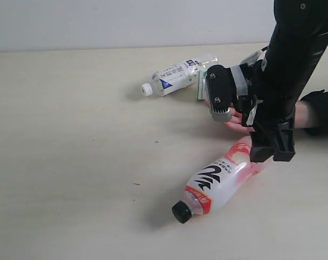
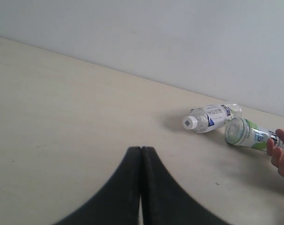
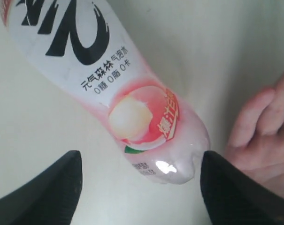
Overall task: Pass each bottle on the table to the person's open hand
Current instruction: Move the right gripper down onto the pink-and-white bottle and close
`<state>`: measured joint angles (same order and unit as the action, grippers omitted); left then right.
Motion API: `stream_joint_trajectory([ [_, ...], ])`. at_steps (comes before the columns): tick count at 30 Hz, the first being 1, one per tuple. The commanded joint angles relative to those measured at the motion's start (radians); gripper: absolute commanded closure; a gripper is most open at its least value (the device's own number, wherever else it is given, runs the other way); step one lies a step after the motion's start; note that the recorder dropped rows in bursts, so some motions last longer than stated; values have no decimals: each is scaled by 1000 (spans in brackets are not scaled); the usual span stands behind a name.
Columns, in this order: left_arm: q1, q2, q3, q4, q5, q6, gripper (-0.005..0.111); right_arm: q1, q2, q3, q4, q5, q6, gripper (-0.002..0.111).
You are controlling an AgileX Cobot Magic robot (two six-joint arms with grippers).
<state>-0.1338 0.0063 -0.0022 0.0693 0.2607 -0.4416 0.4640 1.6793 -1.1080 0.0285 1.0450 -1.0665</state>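
Observation:
A black-capped bottle with a pink-red label (image 1: 218, 184) lies on the table (image 1: 71, 135), cap toward the front. My right gripper (image 1: 269, 156) hangs open over its base end; in the right wrist view the base (image 3: 170, 159) lies between the spread fingers (image 3: 48, 187), the gripper's middle (image 3: 139, 183) just past it. The person's open hand (image 1: 237, 122) (image 3: 264, 140) rests palm up beside that bottle. Farther back lie a white-blue labelled bottle (image 1: 172, 77) (image 2: 210, 117) and a green-labelled one (image 2: 245, 132), the latter mostly hidden by the arm in the exterior view. My left gripper (image 2: 142, 150) is shut and empty.
The person's black sleeve (image 1: 321, 111) reaches in from the right edge. A pale wall (image 1: 126, 21) runs along the table's far edge. The person's fingertips (image 2: 282, 154) show next to the green-labelled bottle.

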Motion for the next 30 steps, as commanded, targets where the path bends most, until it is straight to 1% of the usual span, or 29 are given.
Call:
stream_joint_trajectory([
  [1,-6,-6,2,2,-4,3,107,2,-8,8,76,-35,-34,40],
  [8,-6,-6,2,2,-4,3,107,2,-40,47,102,-67,-59,40],
  [13,-6,-6,2,2,-4,3,107,2,-63,98,23,-135,-65,40],
  [17,-6,-6,2,2,-4,3,107,2,-73,144,25,-184,-126,40],
  [20,-6,-6,2,2,-4,3,107,2,-73,168,79,-256,-152,40],
  [24,-6,-6,2,2,-4,3,107,2,-73,173,131,-319,-265,40],
  [27,-6,-6,2,2,-4,3,107,2,-73,173,217,-383,-270,40],
  [30,-6,-6,2,2,-4,3,107,2,-73,173,285,-407,-245,40],
])
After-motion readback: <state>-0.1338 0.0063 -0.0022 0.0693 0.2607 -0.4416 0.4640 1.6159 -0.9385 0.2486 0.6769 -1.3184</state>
